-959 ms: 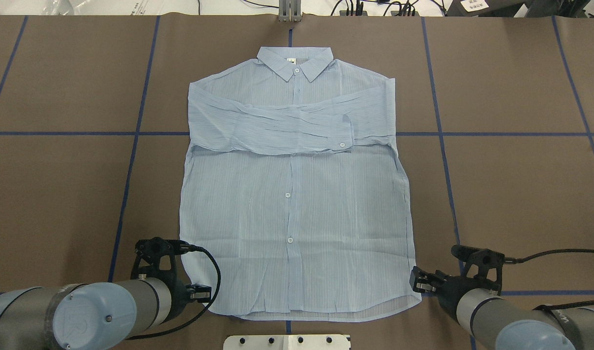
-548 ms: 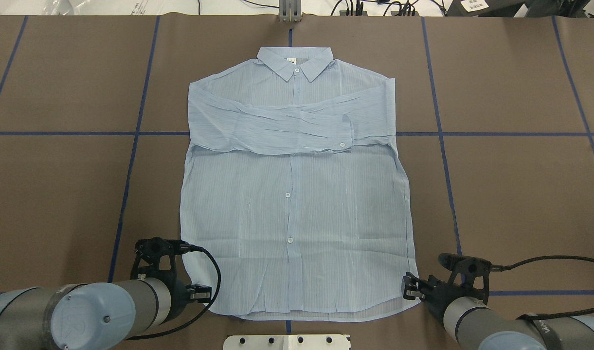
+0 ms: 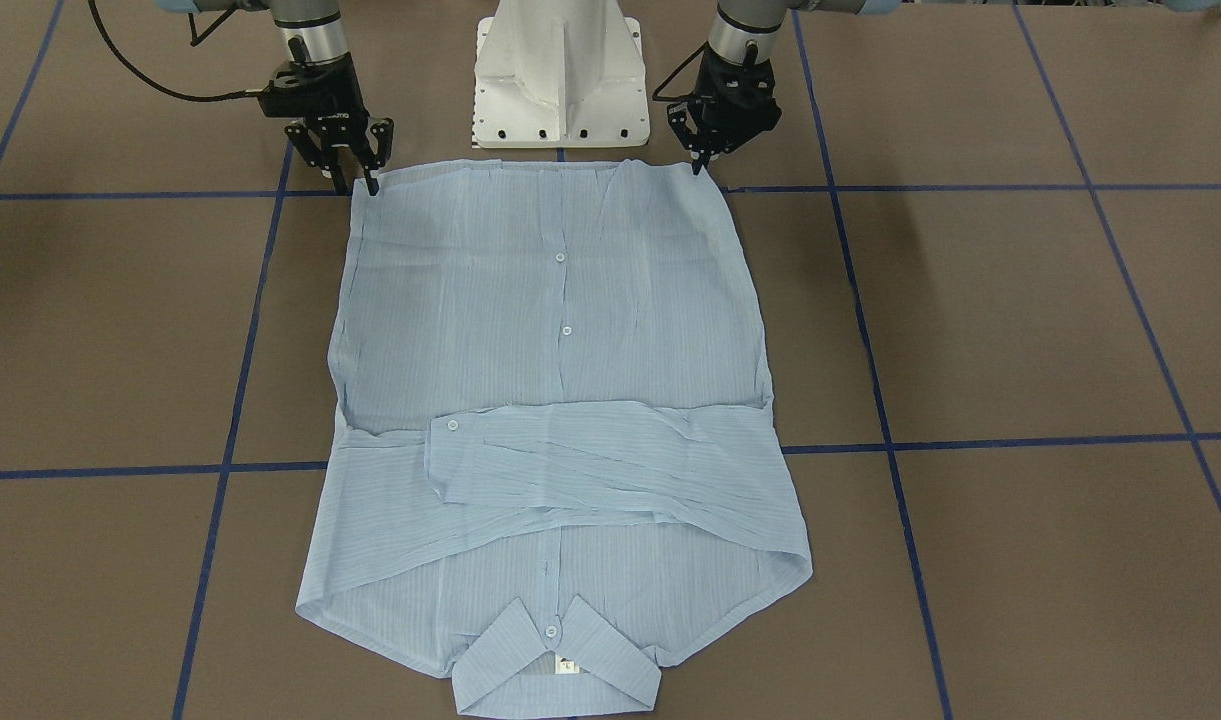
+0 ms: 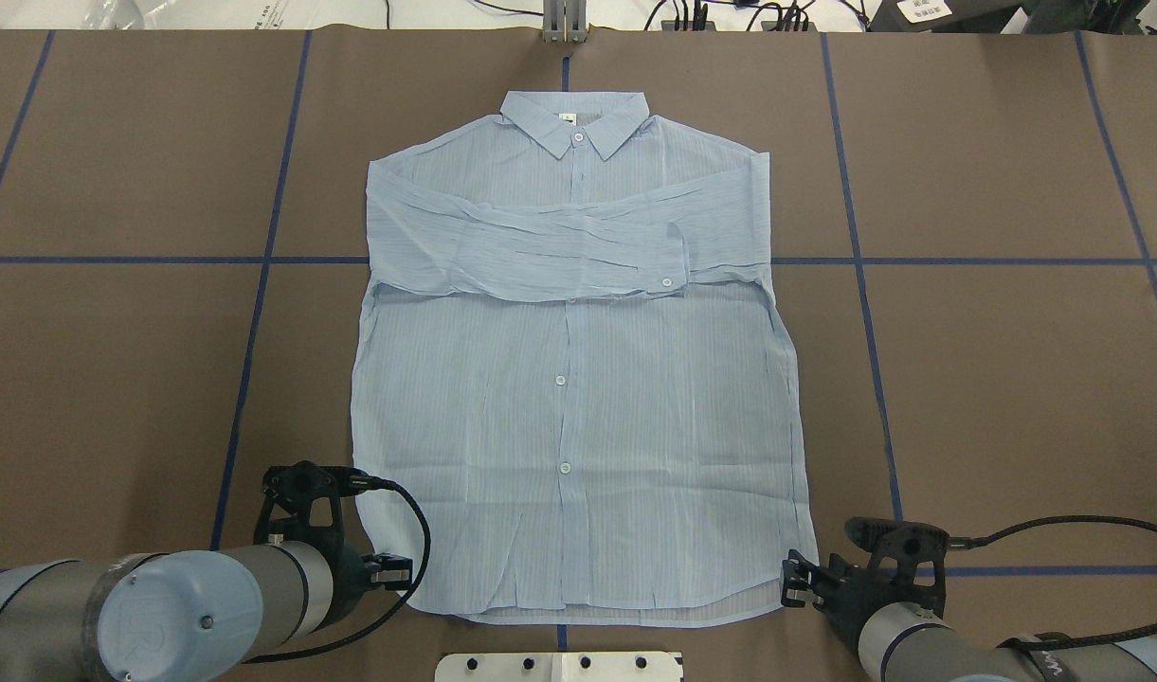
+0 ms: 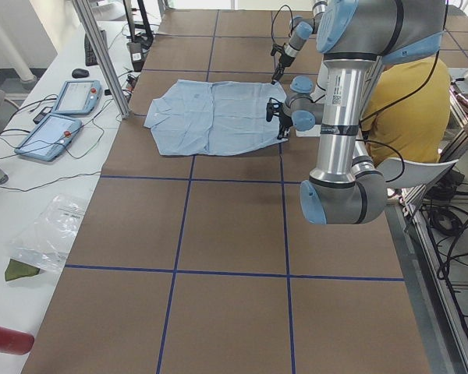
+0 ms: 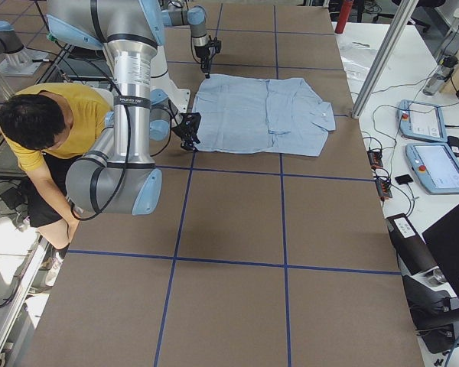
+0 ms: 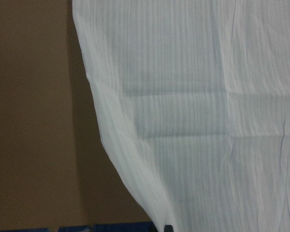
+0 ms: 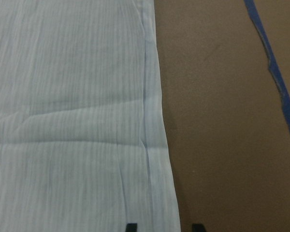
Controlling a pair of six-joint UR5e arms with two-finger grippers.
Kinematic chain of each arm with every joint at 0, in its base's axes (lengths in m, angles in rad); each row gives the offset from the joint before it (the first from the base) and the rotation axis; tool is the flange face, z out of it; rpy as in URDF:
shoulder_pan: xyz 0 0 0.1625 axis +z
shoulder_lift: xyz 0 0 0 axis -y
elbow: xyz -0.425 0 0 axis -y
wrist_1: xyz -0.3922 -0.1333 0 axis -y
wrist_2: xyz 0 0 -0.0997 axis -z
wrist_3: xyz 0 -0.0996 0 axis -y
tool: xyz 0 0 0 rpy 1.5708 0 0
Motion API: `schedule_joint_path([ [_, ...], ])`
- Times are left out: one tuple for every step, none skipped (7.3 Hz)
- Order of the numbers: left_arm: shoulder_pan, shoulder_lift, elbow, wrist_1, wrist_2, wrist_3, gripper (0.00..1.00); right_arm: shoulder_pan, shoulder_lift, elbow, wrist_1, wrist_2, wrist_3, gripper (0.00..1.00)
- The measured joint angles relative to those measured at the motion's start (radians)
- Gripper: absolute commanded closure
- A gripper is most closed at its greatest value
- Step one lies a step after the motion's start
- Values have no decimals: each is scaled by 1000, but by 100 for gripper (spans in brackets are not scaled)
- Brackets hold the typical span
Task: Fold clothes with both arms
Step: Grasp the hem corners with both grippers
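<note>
The light-blue shirt (image 4: 569, 426) lies flat and buttoned on the brown table, collar (image 4: 574, 118) at the far side and both sleeves folded across the chest. My left gripper (image 4: 403, 571) is at the hem's left corner, shut on the shirt's edge; the left wrist view shows joined fingertips (image 7: 168, 228) on the fabric (image 7: 193, 121). My right gripper (image 4: 791, 580) is at the hem's right corner, open. In the right wrist view its fingertips (image 8: 130, 226) straddle the shirt's side edge (image 8: 154, 145). The front-facing view shows the left gripper (image 3: 697, 165) and the right gripper (image 3: 355, 185) at these corners.
The white pedestal base (image 3: 560, 70) stands just behind the hem, between the arms. Blue tape lines (image 4: 256, 284) grid the brown cover. A person in a yellow top (image 6: 38, 122) crouches behind the robot. Tablets (image 5: 62, 109) lie beyond the far edge.
My right gripper has moved left and toward the robot, onto the shirt's right hem corner. The left arm and the shirt have not moved.
</note>
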Motion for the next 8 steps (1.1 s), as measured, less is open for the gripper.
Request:
schedule_joint_path([
  [0, 0, -3, 0, 0, 0, 100, -4, 0, -1, -6, -1, 0, 60],
  [-1, 1, -6, 0, 0, 0, 100, -8, 0, -1, -15, -1, 0, 60],
  [-2, 1, -8, 0, 0, 0, 100, -11, 1, -1, -20, -2, 0, 60],
  [-2, 2, -10, 0, 0, 0, 100, -14, 1, 0, -23, -2, 0, 61],
  [-3, 2, -10, 0, 0, 0, 100, -16, 1, 0, -24, -2, 0, 75],
  [-3, 2, -11, 0, 0, 0, 100, -17, 1, 0, -25, -2, 0, 99],
  [-3, 2, -11, 0, 0, 0, 100, -17, 2, 0, -25, -2, 0, 100],
  [-3, 2, -11, 0, 0, 0, 100, -18, 2, 0, -25, -2, 0, 100],
])
